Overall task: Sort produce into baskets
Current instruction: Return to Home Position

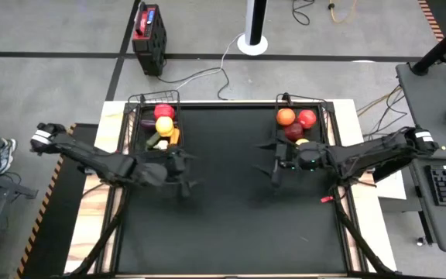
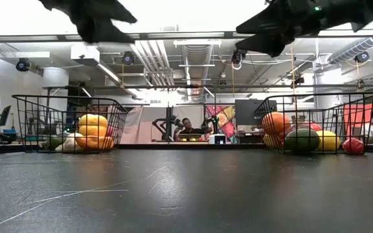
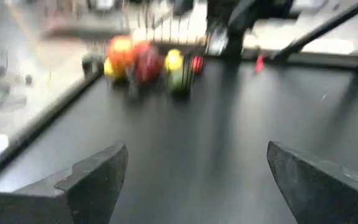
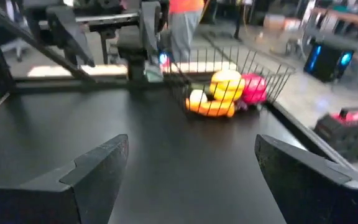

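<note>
From above, two baskets are being shown at the far end of the table. Their long axes are running parallel, from the table's near side to its far side. The left claw is being held open and is pointing across the table at the right claw. That claw is likewise being held spread and is pointing back. Nothing is being gripped by either.

The left basket is lying just beyond the left claw, towards the far edge. Six pieces are being counted in it: a red piece, a yellow piece, an orange piece, a green piece, a purple piece and a white piece. Which way they are pointing cannot be told.

The right basket is lying just beyond the right claw, its near end being overlapped by that arm. Several round pieces are being counted in it, among them an orange fruit, a bright red fruit, a dark red fruit, a yellow fruit and a green fruit.

From table height, both arms are being held high, clear of the table. The left basket and the right basket are standing upright, well apart.

In the left wrist view, the left claw is being held wide open and empty. The right basket is being seen blurred, far ahead of it.

In the right wrist view, the right claw is being held equally wide and empty. The left basket is lying far ahead of it.
</note>
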